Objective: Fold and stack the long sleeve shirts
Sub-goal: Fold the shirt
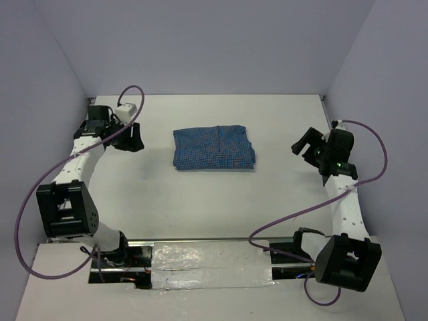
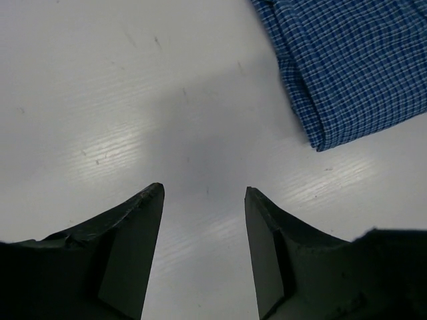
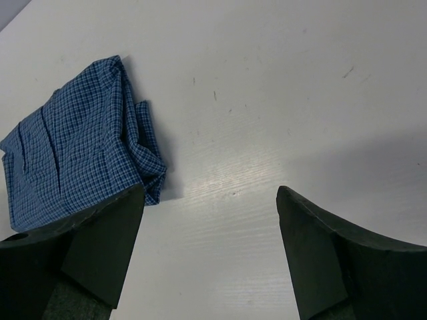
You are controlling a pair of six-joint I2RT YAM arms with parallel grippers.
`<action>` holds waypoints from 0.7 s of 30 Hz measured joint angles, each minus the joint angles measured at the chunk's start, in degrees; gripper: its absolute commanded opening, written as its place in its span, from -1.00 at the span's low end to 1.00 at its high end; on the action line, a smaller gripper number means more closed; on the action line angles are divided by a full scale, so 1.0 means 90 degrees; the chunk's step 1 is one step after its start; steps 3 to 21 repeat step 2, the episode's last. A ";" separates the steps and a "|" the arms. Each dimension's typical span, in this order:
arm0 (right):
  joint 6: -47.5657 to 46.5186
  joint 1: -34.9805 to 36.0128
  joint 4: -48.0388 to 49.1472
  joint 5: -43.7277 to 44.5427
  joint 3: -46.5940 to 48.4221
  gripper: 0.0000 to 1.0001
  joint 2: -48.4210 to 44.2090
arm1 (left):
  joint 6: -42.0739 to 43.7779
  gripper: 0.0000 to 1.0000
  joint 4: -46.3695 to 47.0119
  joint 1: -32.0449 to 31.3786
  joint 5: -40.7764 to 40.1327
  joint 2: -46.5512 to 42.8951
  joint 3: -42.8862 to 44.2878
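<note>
The blue checked shirt (image 1: 214,148) lies folded into a compact rectangle in the middle of the white table. My left gripper (image 1: 134,138) hangs to its left, open and empty, apart from the cloth. In the left wrist view the shirt's folded corner (image 2: 353,67) shows at the upper right, beyond my open gripper (image 2: 203,191). My right gripper (image 1: 302,146) hangs to the shirt's right, open and empty. In the right wrist view the shirt (image 3: 80,150) lies at the left, past my left fingertip; the gripper (image 3: 210,193) stands over bare table.
The white table (image 1: 221,200) is walled by pale panels at the left, back and right. The arm bases and their purple cables (image 1: 294,217) sit at the near edge, with a shiny plate (image 1: 207,264) between them.
</note>
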 measured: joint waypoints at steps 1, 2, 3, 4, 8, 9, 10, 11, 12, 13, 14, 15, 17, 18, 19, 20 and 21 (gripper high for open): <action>-0.0022 0.0000 0.0000 -0.0002 0.0000 0.74 -0.0002 | 0.0000 0.28 -0.0007 0.0027 -0.0073 0.0002 -0.0019; -0.0034 0.0000 0.0002 -0.0007 0.0000 0.75 -0.0010 | 0.0000 0.28 -0.0012 0.0066 -0.0131 0.0002 -0.0061; -0.0034 0.0000 0.0002 -0.0007 0.0000 0.75 -0.0010 | 0.0000 0.28 -0.0012 0.0066 -0.0131 0.0002 -0.0061; -0.0034 0.0000 0.0002 -0.0007 0.0000 0.75 -0.0010 | 0.0000 0.28 -0.0012 0.0066 -0.0131 0.0002 -0.0061; -0.0034 0.0000 0.0002 -0.0007 0.0000 0.75 -0.0010 | 0.0000 0.28 -0.0012 0.0066 -0.0131 0.0002 -0.0061; -0.0034 0.0000 0.0002 -0.0007 0.0000 0.75 -0.0010 | 0.0000 0.28 -0.0012 0.0066 -0.0131 0.0002 -0.0061; -0.0034 0.0000 0.0002 -0.0007 0.0000 0.75 -0.0010 | 0.0000 0.28 -0.0012 0.0066 -0.0131 0.0002 -0.0061; -0.0034 0.0000 0.0002 -0.0007 0.0000 0.75 -0.0010 | 0.0000 0.28 -0.0012 0.0066 -0.0131 0.0002 -0.0061; -0.0034 0.0000 0.0002 -0.0007 0.0000 0.75 -0.0010 | 0.0000 0.28 -0.0012 0.0066 -0.0131 0.0002 -0.0061; -0.0034 0.0000 0.0002 -0.0007 0.0000 0.75 -0.0010 | 0.0000 0.28 -0.0012 0.0066 -0.0131 0.0002 -0.0061; -0.0034 0.0000 0.0002 -0.0007 0.0000 0.75 -0.0010 | 0.0000 0.28 -0.0012 0.0066 -0.0131 0.0002 -0.0061; -0.0034 0.0000 0.0002 -0.0007 0.0000 0.75 -0.0010 | 0.0000 0.28 -0.0012 0.0066 -0.0131 0.0002 -0.0061; -0.0034 0.0000 0.0002 -0.0007 0.0000 0.75 -0.0010 | 0.0000 0.28 -0.0012 0.0066 -0.0131 0.0002 -0.0061; -0.0034 0.0000 0.0002 -0.0007 0.0000 0.75 -0.0010 | 0.0000 0.28 -0.0012 0.0066 -0.0131 0.0002 -0.0061; -0.0034 0.0000 0.0002 -0.0007 0.0000 0.75 -0.0010 | 0.0000 0.28 -0.0012 0.0066 -0.0131 0.0002 -0.0061; -0.0034 0.0000 0.0002 -0.0007 0.0000 0.75 -0.0010 | 0.0000 0.28 -0.0012 0.0066 -0.0131 0.0002 -0.0061; -0.0034 0.0000 0.0002 -0.0007 0.0000 0.75 -0.0010 | 0.0000 0.28 -0.0012 0.0066 -0.0131 0.0002 -0.0061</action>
